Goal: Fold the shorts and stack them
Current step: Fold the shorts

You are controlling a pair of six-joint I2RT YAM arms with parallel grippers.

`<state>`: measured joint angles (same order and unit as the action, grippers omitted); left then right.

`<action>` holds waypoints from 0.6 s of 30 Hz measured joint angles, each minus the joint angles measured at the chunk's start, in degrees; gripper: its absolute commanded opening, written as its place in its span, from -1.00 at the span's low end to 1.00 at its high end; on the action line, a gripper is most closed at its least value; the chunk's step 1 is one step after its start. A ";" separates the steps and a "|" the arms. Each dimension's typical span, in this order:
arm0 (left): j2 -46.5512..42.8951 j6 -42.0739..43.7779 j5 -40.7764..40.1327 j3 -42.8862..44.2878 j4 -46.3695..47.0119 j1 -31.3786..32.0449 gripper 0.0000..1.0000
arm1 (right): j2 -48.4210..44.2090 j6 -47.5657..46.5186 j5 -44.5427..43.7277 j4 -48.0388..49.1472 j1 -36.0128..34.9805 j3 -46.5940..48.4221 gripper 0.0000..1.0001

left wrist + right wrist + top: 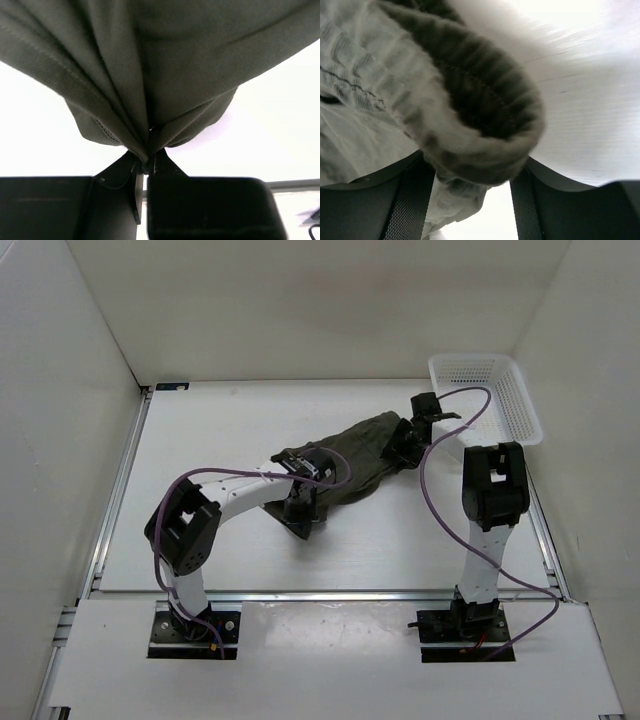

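Here, shorts [350, 455] run 8–2 o'clock; L claw [149, 162] clamped on 8 o'clock end, R claw [472, 190] straddles 2 o'clock end, grip unclear.

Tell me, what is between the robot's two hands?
The green shorts lie stretched between them. The left gripper pinches one end and the right gripper sits at the other end. The top view shows this best.
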<state>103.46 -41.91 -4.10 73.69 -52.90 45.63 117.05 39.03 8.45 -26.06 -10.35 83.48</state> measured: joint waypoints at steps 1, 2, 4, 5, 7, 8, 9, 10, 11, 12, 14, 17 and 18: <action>-0.17 0.28 -0.20 0.24 -0.48 -0.44 -0.79 | -0.04 0.11 -0.83 0.00 -0.66 0.17 0.24; -0.31 0.57 -0.72 0.44 -1.01 -1.03 -0.79 | -0.04 0.20 -1.70 -0.02 -1.44 0.39 0.29; -0.66 1.31 -1.66 0.66 -2.16 -2.43 -0.79 | -0.11 0.44 -3.37 -0.24 -3.17 0.68 0.50; -1.07 1.70 -2.10 0.66 -2.69 -3.39 -0.79 | -0.28 0.63 -4.13 -0.46 -4.07 0.81 0.60; -2.23 2.54 -3.06 0.66 -3.63 -5.49 -0.79 | -1.11 0.83 -6.32 -0.87 -5.79 0.72 0.83; -2.95 3.02 -3.41 0.66 -3.96 -6.58 -0.79 | -1.81 0.94 -7.78 -1.09 -6.56 0.50 0.96; -3.80 3.41 -3.69 0.50 -4.11 -7.61 -0.79 | -3.06 0.98 -9.46 -1.16 -7.32 -0.13 0.96; -4.74 3.61 -4.02 0.24 -4.11 -8.61 -0.79 | -4.66 0.90 -10.75 -1.14 -8.09 -1.20 0.96; -5.66 3.82 -4.28 0.02 -4.31 -9.49 -0.79 | -6.51 1.01 -11.69 -1.22 -8.72 -2.49 0.96; -6.54 4.00 -4.59 -0.22 -4.44 -10.14 -0.79 | -8.48 1.25 -12.24 -1.20 -9.09 -3.85 0.96; -7.63 4.42 -4.98 -0.55 -4.68 -10.54 -0.79 | -11.98 2.01 -12.55 -0.61 -9.20 -6.86 0.96; -7.91 4.90 -5.14 -1.22 -4.70 -10.34 -0.79 | -15.85 4.11 -11.23 1.29 -8.33 -12.00 0.96; -7.91 5.03 -5.14 -1.55 -4.70 -10.27 -0.79 | -16.28 4.90 -10.03 2.54 -7.98 -13.68 0.96</action>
<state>95.55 -36.88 -9.23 72.14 -57.60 35.35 100.77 43.92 -1.58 -23.53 -18.33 69.80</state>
